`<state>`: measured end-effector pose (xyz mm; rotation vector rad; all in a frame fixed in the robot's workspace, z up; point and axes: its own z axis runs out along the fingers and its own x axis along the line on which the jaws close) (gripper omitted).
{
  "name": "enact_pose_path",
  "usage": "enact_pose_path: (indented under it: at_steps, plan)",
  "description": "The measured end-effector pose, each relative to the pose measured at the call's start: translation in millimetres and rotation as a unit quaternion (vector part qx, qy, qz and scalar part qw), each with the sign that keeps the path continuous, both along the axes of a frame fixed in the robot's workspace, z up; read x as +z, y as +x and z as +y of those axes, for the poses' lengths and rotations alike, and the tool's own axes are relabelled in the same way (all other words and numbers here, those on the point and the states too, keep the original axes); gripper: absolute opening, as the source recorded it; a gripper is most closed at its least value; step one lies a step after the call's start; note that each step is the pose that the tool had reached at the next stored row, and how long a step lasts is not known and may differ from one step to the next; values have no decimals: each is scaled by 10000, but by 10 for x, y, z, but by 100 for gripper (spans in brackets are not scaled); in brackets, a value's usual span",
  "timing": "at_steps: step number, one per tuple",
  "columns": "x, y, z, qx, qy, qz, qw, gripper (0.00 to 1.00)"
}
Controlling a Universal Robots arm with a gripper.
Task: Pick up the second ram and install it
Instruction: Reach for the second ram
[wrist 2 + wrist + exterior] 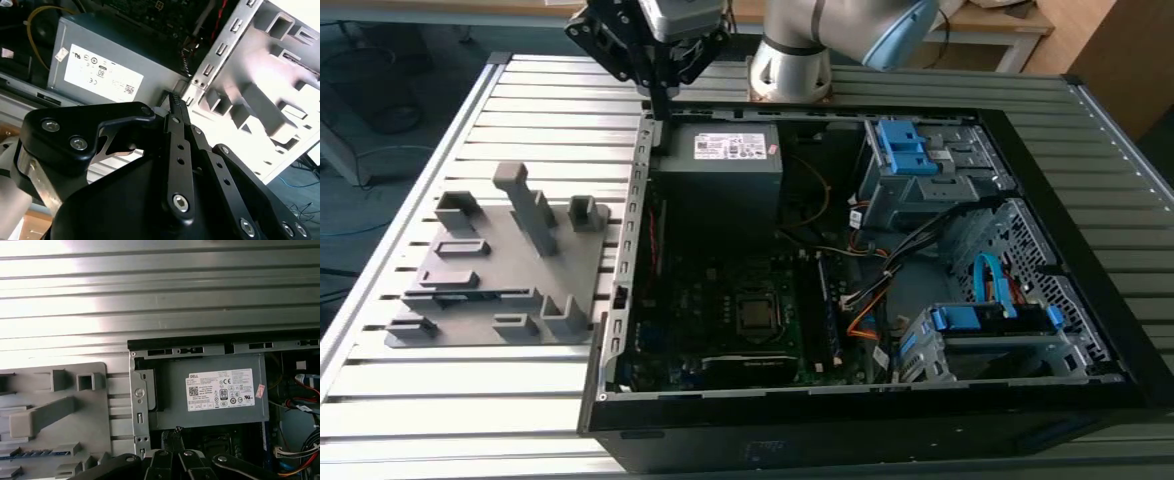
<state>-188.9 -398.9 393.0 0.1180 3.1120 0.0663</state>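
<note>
Gripper (pixel 658 112): fingers pinched together, nothing between them as far as I can see. Empty, by my read. It hangs over the case wall (pixel 638 200), just beside the power supply (pixel 716 165), at that unit's tray-side corner. Both wrist views put the tips at the same corner (pixel 176 432).

Second ram (pixel 467 294): looks like the thin dark strip lying low in the holder tray (pixel 460 335), at the tray end far from the power supply, outside the case wall. First wrist view shows it as a bluish strip between grey ribs (pixel 27 452). It's well apart from the gripper and not picked yet.

Pick-up notes (judgement):
- Jaws need to be spread before descent.
- The upright posts (pixel 534 215) stand between the power supply and the stick, so come in from above, not sideways.
- Pads across the flat faces, mid-length, so it doesn't swing.
- Pull straight up along the ribs; tilting could jam it.
- Light squeeze, since it's a thin board.
</note>
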Motion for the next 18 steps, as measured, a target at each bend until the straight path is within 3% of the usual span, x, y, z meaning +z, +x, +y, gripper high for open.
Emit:
enact_pose_path:
  at_steps: [18]
  plan:
    - [0, -363, 0, 0, -1, 0, 10000, 10]
